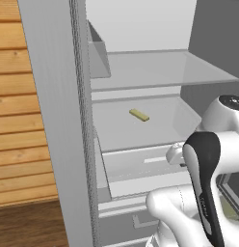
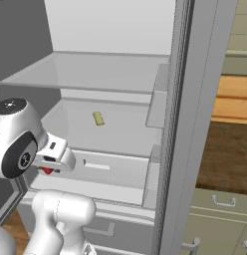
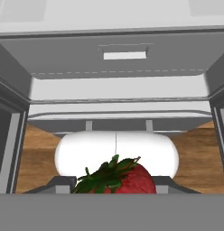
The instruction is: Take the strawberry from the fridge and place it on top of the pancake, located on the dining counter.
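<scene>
**Strawberry in hand at the fridge, carry to the pancake still ahead**

I read the pick as done. In the hand view the small red strawberry with its green leafy cap point(image 3: 118, 178) sits low between the tips of the end effector point(image 3: 114, 184), pressed close on both sides, so I take the end effector as closed on the fruit. In the right base view a spot of red point(image 2: 47, 171) shows under the white hand, just in front of the lower shelf of the tall light-grey fridge with the white shelved interior point(image 2: 115, 79).

What is left, as I judge it: back the arm out of the fridge, drive to the dining tabletop, and set the fruit on the pancake stack. I cannot place either of those from here.

Around the fridge: a pale yellow flat bar-shaped item point(image 1: 139, 115) lies on the middle shelf, well apart from the end effector and not part of my job. A clear glass shelf point(image 1: 160, 67) spans the fridge above it. The open fridge door with its shallow bins point(image 2: 187, 124) stands at the arm's right side, and the other open door edge point(image 1: 56, 120) at its left, with light wooden plank wall point(image 1: 15, 96) beyond it.

The two doors hem the arm in, so I would withdraw straight back before turning; a swing too soon could clip a door or its bins.
</scene>
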You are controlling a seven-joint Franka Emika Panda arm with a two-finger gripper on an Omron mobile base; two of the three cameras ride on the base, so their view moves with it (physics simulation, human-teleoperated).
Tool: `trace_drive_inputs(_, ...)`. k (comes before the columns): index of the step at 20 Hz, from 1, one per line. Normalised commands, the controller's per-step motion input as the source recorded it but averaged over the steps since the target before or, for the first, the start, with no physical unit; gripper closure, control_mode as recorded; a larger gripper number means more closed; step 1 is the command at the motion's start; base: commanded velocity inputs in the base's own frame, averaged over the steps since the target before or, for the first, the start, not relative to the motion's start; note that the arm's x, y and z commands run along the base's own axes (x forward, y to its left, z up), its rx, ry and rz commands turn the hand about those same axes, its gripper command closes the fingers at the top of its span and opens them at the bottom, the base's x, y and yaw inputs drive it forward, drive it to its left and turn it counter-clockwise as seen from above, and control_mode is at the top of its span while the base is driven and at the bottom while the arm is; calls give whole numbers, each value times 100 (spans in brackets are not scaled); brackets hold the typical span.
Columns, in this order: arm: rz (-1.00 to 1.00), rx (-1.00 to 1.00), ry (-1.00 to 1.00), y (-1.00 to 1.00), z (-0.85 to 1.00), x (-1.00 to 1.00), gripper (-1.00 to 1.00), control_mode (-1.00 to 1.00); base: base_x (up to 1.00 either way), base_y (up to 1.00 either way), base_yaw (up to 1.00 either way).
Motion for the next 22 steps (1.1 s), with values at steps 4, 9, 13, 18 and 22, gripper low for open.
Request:
trace_drive_inputs(4,0,0,-2,0,0,-4,100,-100,0,0,0)
trace_drive_inputs(9,0,0,0,0,0,0,100,100,-53,1,-9)
trace_drive_inputs(13,0,0,0,0,0,0,100,100,-62,4,-28)
trace_drive_inputs(18,0,0,0,0,0,0,100,100,-65,2,-46)
trace_drive_inputs(22,0,0,0,0,0,0,100,100,-78,0,-58)
